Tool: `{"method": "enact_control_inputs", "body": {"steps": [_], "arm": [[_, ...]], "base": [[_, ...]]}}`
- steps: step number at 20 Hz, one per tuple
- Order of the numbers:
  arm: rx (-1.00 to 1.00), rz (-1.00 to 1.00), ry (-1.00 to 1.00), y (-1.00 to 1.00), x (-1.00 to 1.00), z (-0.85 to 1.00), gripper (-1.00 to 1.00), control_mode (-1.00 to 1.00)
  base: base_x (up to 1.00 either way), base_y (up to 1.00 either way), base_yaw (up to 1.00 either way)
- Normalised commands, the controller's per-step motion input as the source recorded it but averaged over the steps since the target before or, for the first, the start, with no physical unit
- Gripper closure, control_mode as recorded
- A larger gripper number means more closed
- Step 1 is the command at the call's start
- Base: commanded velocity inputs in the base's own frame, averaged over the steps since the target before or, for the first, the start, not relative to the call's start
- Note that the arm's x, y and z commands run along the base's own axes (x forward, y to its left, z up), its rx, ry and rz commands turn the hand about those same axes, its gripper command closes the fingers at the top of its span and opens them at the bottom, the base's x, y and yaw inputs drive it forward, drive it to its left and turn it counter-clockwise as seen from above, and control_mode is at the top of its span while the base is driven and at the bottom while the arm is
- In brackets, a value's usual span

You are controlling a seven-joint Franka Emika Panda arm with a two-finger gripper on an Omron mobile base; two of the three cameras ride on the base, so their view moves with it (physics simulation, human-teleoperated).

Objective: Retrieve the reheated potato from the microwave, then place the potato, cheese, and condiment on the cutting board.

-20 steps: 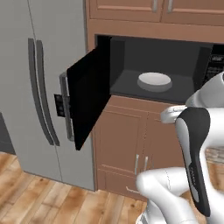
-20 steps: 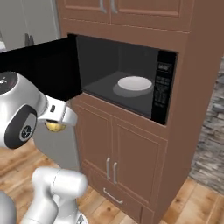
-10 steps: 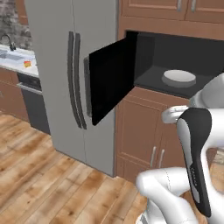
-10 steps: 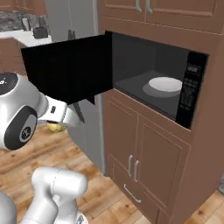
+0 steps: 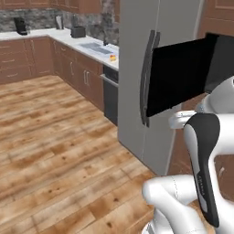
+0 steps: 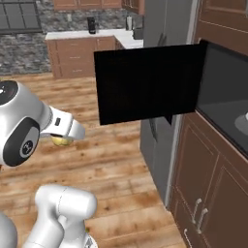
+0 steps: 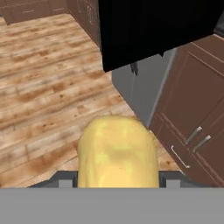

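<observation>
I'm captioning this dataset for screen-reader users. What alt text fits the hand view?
A yellowish potato looms large at the bottom centre, held in the gripper. Beyond it, the microwave door hangs open, black, above brown cabinet doors with bar handles, beside a grey refrigerator and wood-plank floor.

My body is glossy white, rounded plastic shells — fat tubular links that swell at the joints. In the left base view a long dark-grey inset panel runs down my upright white arm link (image 5: 202, 169), bearing a faint line of pale lettering I can't read. In the right base view my big white wrist joint (image 6: 22, 123) carries a round dark cap with a small light mark — possibly a logo.
</observation>
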Motion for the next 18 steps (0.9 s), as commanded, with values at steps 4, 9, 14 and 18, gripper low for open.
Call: {"method": "enact_control_inputs", "body": {"steps": [4,9,14,18], "arm": [[0.00,0.00,0.00,0.00,0.00,0.00,1.00,1.00],[0.00,0.00,0.00,0.00,0.00,0.00,1.00,1.00],[0.00,0.00,0.00,0.00,0.00,0.00,1.00,1.00],[0.00,0.00,0.00,0.00,0.00,0.00,1.00,1.00]], "base": [[-0.28,0.16,0.64],[-0.02,0.38,0.40],[0.46,0.50,0.07],[0.72,0.63,-0.02]]}}
